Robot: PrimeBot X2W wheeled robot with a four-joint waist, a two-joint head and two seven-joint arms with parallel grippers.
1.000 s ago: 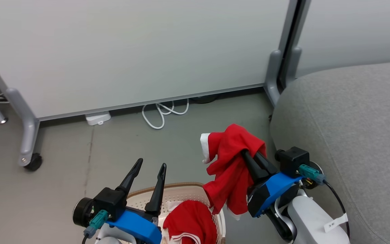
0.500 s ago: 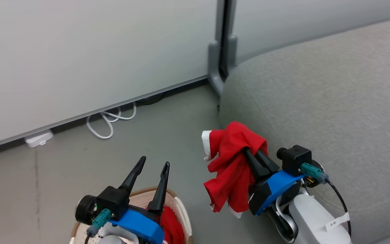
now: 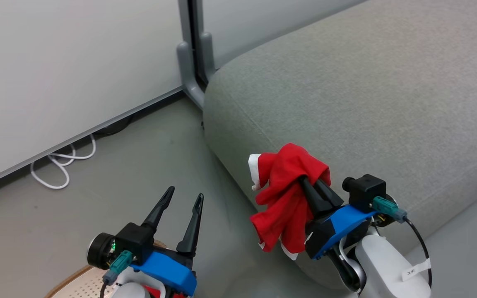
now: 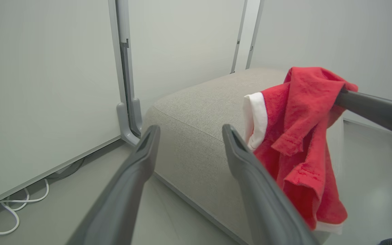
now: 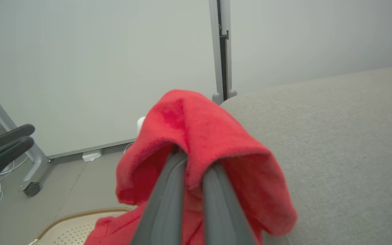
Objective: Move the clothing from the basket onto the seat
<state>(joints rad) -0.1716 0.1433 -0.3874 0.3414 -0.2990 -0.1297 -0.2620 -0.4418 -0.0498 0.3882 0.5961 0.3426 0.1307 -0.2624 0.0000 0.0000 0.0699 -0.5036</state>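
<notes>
Starting on your left: the left tool sits low, its two long dark fingers pointing up and forward, spread wide with nothing between them; under its blue wrist mount you can see the basket on the floor, cream perforated plastic with a brown woven-look rim; further back a white cable lies looped at the foot of a pale partition panel.

Middle of the head view: the right arm angles up and to the left, and the right tool is pinched tight on the clothing; it's a soft red garment with a white trimmed edge, bunched over the fingertips and hanging in limp folds just beside the seat's rounded edge; can't tell if it brushes the fabric.

On your right, the seat: big, light-grey woven upholstery, rounded corner, a seam running along its side.
</notes>
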